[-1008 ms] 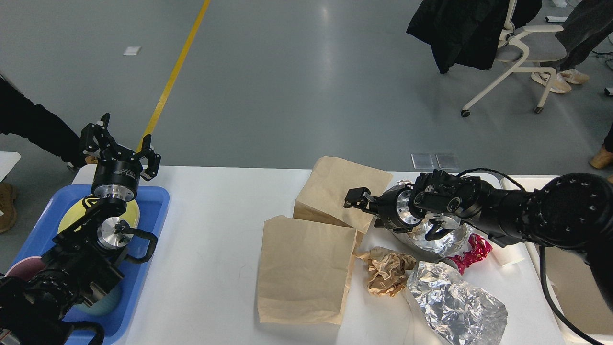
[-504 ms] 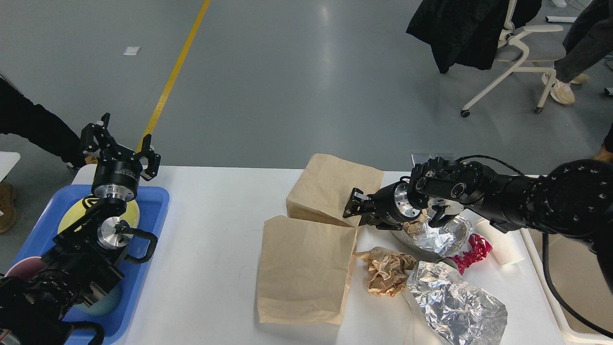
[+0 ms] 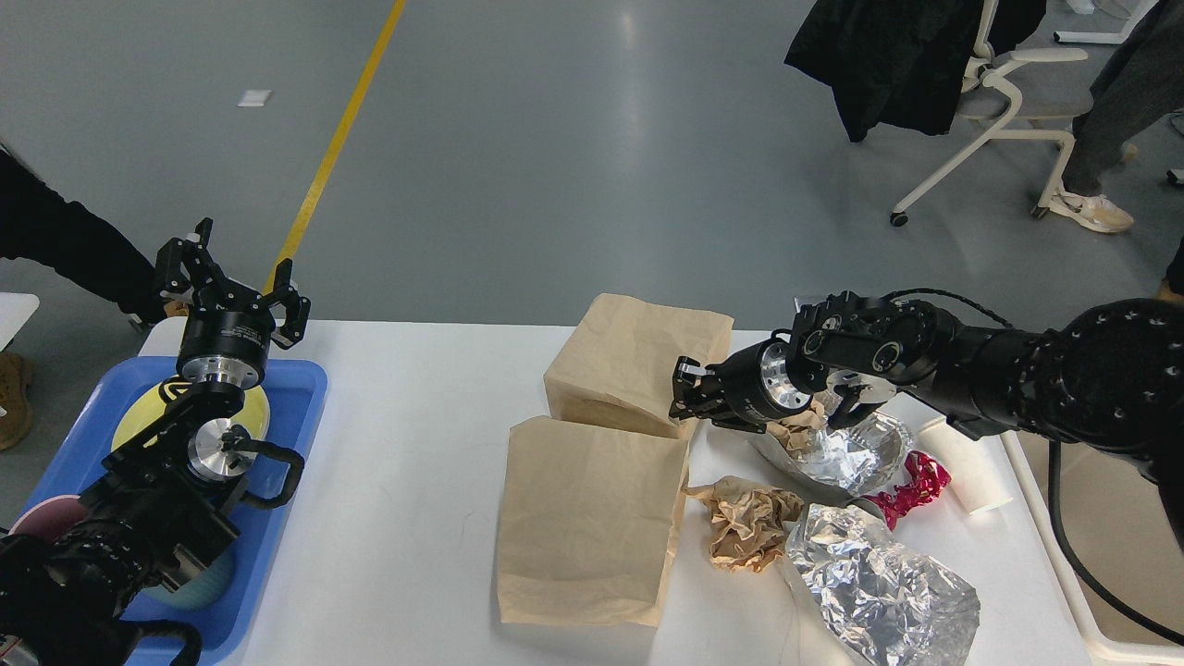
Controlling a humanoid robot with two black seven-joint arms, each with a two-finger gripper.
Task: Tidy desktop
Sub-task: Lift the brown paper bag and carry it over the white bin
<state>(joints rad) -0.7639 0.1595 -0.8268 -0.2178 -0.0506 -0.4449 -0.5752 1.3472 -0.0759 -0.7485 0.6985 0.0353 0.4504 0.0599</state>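
Observation:
The white desktop (image 3: 398, 388) spans the view. A standing brown paper bag (image 3: 629, 361) is at the back, and a flat brown bag (image 3: 583, 518) lies in front of it. My right gripper (image 3: 686, 388) points left and touches the rear bag's lower right corner; its dark fingers cannot be told apart. To the right lie a crumpled brown paper (image 3: 749, 523), a foil bowl (image 3: 846, 453), a crumpled foil sheet (image 3: 879, 583), a red wrapper (image 3: 916, 486) and a white paper cup (image 3: 962, 472). My left gripper (image 3: 231, 277) is open above the far edge of the blue tray (image 3: 296, 407).
The tray holds a yellow plate (image 3: 139, 416) and a teal bowl (image 3: 199, 587), partly hidden by my left arm. A cream bin (image 3: 1138, 653) stands past the table's right end. An office chair (image 3: 1008, 102) and a walking person are on the floor behind.
The rear paper bag has shifted left and stands more upright at my right gripper. The right arm rose a little, uncovering the paper cup. The left arm has not moved.

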